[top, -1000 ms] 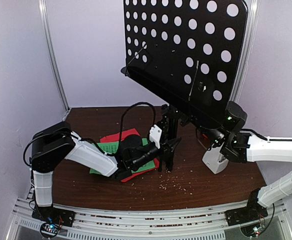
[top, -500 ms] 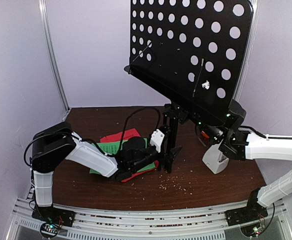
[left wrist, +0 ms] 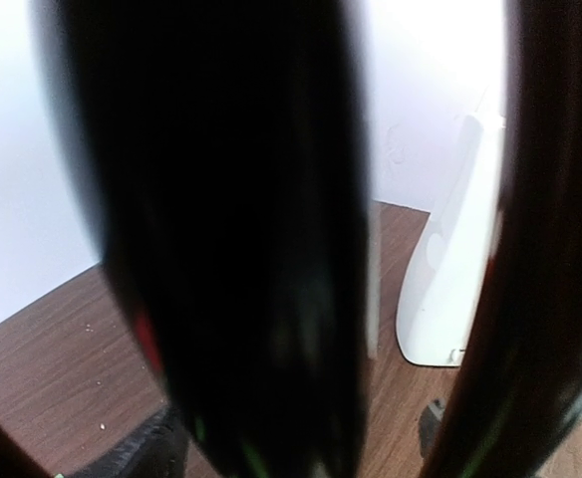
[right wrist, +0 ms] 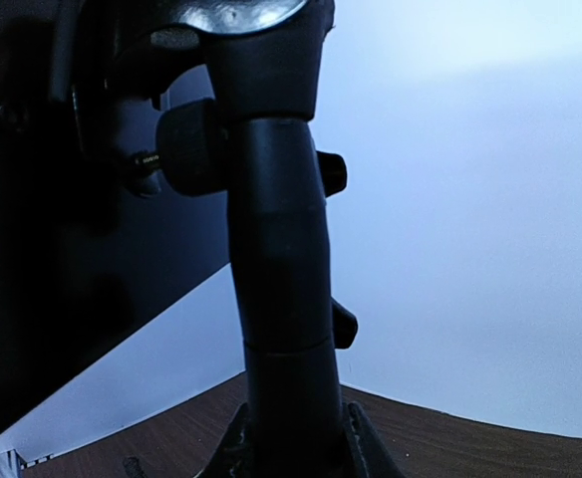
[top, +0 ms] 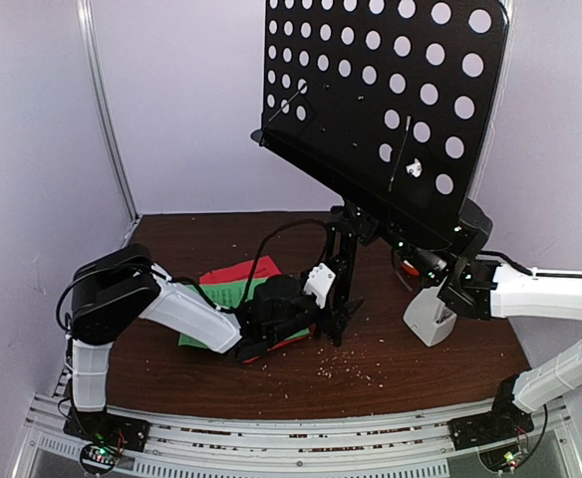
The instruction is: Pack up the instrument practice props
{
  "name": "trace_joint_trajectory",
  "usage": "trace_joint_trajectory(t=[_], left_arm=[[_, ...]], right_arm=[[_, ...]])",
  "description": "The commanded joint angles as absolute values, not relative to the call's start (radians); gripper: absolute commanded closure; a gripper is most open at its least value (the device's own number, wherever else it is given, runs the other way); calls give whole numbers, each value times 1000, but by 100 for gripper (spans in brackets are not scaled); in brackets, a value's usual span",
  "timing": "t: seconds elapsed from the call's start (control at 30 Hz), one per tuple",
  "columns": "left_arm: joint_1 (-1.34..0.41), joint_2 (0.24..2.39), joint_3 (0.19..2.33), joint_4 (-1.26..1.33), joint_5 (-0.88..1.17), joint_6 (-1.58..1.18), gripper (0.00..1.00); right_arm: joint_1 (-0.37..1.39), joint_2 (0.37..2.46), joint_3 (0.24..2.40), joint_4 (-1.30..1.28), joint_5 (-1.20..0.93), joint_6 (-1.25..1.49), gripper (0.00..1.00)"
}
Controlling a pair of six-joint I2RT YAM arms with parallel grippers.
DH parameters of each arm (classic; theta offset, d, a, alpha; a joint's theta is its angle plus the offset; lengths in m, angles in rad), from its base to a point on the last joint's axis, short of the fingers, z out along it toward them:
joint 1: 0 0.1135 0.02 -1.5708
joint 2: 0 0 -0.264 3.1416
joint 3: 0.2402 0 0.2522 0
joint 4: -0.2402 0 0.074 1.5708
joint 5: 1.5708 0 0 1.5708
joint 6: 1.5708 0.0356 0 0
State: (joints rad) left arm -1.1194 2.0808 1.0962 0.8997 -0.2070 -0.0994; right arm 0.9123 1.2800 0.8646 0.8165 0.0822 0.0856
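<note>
Zero packed | music stand (top: 371,100) up, unfolded | sheets (top: 233,272) + metronome (top: 429,319) loose on table (top: 171,239) | L gripper (top: 323,289) at stand base, fingers can't tell | R gripper (top: 406,249) clamped on stand pole

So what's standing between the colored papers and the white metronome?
The music stand's black post and its folded legs, plain in the top view.

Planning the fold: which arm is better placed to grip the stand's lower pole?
Likely left: the left gripper is beside the stand's lower pole; the right gripper is up at its plate.
</note>
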Motion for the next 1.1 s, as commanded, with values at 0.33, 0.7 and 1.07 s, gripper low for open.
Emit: trace_joint_trajectory(t=[0.33, 0.7, 1.07], left_arm=[[-1114, 2042, 1082, 1008, -202, -59, 62], [-1121, 1816, 1065, 805, -91, -100, 74], [-1124, 1613, 978, 511, -45, -238, 90]], right_arm=[[896, 1223, 883, 837, 107, 207, 100], [751, 1263, 1043, 628, 80, 356, 100], [641, 1393, 983, 665, 32, 567, 100]])
